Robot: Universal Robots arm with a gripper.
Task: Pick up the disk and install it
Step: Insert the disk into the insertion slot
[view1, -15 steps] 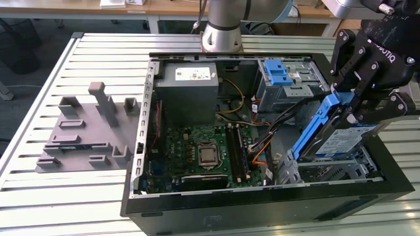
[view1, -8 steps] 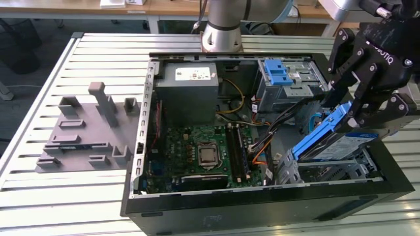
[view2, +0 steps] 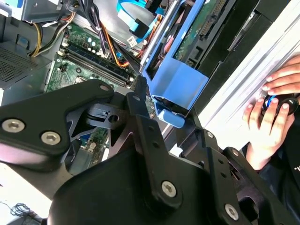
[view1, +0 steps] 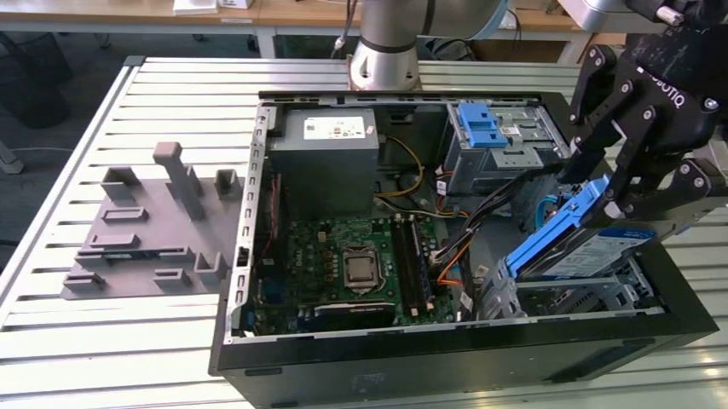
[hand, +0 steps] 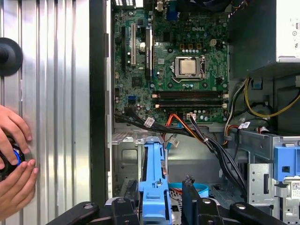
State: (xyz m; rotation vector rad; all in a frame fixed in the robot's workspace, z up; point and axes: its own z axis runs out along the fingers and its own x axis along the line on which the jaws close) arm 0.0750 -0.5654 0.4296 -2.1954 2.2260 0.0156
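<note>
The disk (view1: 592, 249) is a silver drive with blue rails. It hangs tilted over the open computer case, its lower end at the metal drive bay (view1: 569, 296) on the exterior view's right. My gripper (view1: 599, 192) is part open around the raised end of the disk. In the first wrist view the blue rail (hand: 153, 187) runs out from between my black fingers (hand: 191, 199) toward the bay's metal wall. The second wrist view shows the blue carrier (view2: 180, 82) just past my finger linkage.
Inside the case lie the motherboard (view1: 353, 264), the grey power supply (view1: 324, 158), a blue bracket (view1: 483, 128) on the upper cage, and loose cables (hand: 211, 140) beside the bay. A grey fixture (view1: 148, 226) sits on the table. A person's hands (hand: 14, 164) rest beside the case.
</note>
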